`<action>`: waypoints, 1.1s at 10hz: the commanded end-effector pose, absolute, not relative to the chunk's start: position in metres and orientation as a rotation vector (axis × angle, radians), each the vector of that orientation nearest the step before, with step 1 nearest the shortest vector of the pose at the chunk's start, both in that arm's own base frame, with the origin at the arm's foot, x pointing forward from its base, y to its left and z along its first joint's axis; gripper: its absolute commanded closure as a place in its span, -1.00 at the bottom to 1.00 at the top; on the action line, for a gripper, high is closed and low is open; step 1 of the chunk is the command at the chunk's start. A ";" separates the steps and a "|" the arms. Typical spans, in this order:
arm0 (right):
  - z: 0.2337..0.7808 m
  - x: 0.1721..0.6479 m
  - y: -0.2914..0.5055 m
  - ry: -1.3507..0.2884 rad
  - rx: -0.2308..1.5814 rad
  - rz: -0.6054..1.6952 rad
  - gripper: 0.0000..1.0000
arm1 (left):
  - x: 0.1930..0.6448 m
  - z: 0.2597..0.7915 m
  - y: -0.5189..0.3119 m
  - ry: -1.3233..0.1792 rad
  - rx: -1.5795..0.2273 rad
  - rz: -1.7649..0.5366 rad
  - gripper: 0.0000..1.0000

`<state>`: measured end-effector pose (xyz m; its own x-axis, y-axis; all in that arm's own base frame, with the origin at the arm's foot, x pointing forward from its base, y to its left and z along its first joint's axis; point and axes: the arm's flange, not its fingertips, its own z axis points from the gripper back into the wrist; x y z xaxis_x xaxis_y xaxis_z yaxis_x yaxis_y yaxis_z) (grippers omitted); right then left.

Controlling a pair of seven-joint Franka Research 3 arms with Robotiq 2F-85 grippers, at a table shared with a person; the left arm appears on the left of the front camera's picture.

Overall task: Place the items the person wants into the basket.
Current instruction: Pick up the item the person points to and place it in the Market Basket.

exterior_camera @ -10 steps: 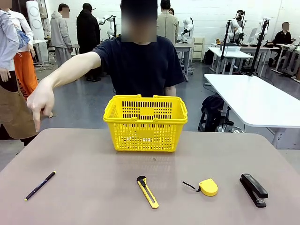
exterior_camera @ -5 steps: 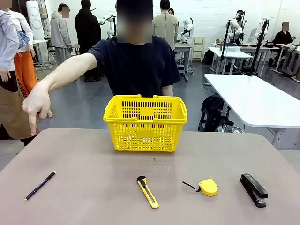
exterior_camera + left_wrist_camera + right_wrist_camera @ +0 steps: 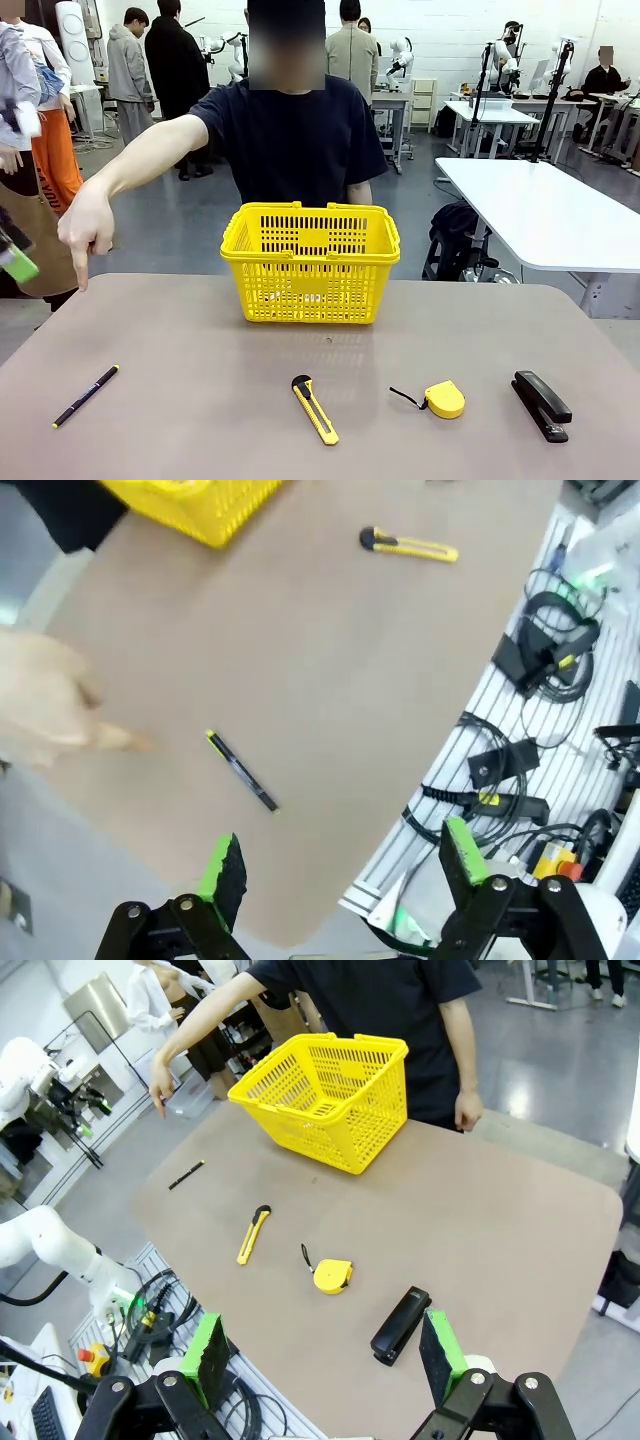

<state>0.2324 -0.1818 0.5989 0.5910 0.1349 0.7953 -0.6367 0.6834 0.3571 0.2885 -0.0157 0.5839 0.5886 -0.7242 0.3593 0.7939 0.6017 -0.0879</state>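
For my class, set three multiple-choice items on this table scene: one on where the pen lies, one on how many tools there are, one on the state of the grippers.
1. The pen lies:
A) in the middle
B) toward the robot's left, apart from the other tools
C) at the robot's right edge

2. Tools on the table outside the basket:
A) three
B) four
C) five

3. The left gripper and right gripper are:
A) both open and empty
B) both shut
C) one shut on a tool

Answers:
1 B, it lies alone at the front view's left.
2 B, they are the pen, box cutter, tape measure and stapler.
3 A, each one's jaws stand wide apart with nothing between them.
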 end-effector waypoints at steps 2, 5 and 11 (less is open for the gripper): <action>0.598 0.234 -0.182 -0.840 0.706 0.506 -1.00 | 0.288 0.539 -0.034 -0.248 -0.092 -0.834 -1.00; 0.598 0.234 -0.182 -0.840 0.706 0.506 -1.00 | 0.303 0.496 -0.036 -0.289 0.048 -0.789 -1.00; 0.598 0.234 -0.182 -0.840 0.706 0.506 -1.00 | 0.350 0.422 -0.034 -0.173 0.039 -0.684 -1.00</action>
